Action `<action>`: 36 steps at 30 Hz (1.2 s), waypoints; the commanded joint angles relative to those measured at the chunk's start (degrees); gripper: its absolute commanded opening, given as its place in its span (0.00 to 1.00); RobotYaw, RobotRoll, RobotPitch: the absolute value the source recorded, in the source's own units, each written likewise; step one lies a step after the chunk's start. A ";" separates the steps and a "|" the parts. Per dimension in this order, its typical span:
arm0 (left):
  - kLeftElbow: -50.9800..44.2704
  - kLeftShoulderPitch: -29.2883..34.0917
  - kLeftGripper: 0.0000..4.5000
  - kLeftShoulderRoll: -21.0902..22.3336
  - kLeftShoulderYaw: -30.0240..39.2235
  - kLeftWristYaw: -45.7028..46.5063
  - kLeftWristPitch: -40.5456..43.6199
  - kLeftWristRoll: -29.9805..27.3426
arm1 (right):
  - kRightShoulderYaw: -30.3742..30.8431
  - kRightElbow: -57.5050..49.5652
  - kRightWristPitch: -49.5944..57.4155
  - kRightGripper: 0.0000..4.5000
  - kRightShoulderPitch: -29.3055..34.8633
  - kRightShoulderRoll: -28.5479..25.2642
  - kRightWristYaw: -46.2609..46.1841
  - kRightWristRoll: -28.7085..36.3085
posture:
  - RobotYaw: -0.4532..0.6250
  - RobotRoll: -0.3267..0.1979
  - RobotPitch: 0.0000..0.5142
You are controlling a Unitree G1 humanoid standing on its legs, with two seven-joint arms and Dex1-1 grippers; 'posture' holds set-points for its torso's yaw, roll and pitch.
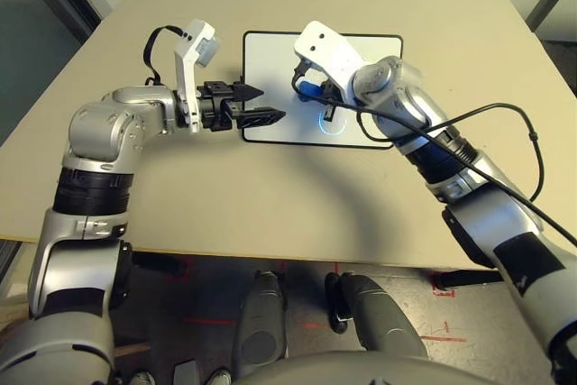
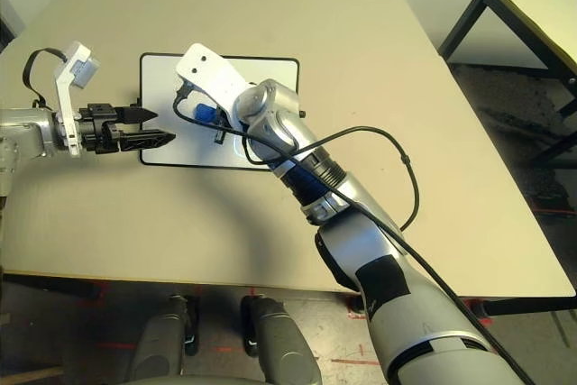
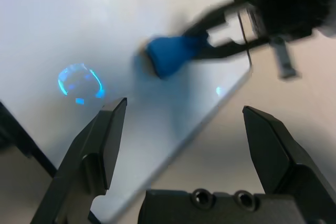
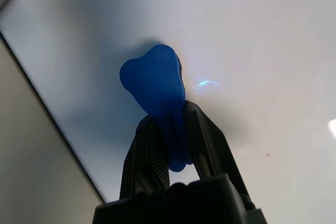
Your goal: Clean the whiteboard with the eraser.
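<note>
Now the right gripper (image 4: 173,145) is clamped on the waist of the blue eraser (image 4: 155,90), its wide end pressed onto the whiteboard (image 1: 270,51) mid-table. The left gripper (image 3: 184,145) hangs spread wide at the board's left edge, gripping nothing. That little block looks light and slightly soft, so the pinched middle seems the surest hold.

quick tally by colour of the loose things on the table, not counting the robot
white: 1, the whiteboard
blue: 1, the eraser, clamped in the right gripper
total: 2
</note>
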 commanded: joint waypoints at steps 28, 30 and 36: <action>49.61 0.07 1.00 -3.79 20.05 21.75 -56.33 12.03 | -43.07 -9.75 29.53 0.14 18.95 -3.69 -39.29 15.64 | 0.38 0.62 0.23; 48.69 0.64 1.00 -4.53 19.74 21.44 -55.93 11.99 | -42.67 -8.37 28.72 0.14 18.92 -3.82 -39.99 16.02 | 0.38 0.62 0.23; 46.42 0.66 1.00 -5.99 19.28 21.42 -54.35 11.77 | -41.73 -3.94 26.80 0.30 19.30 -4.19 -41.05 16.87 | 0.39 0.62 0.24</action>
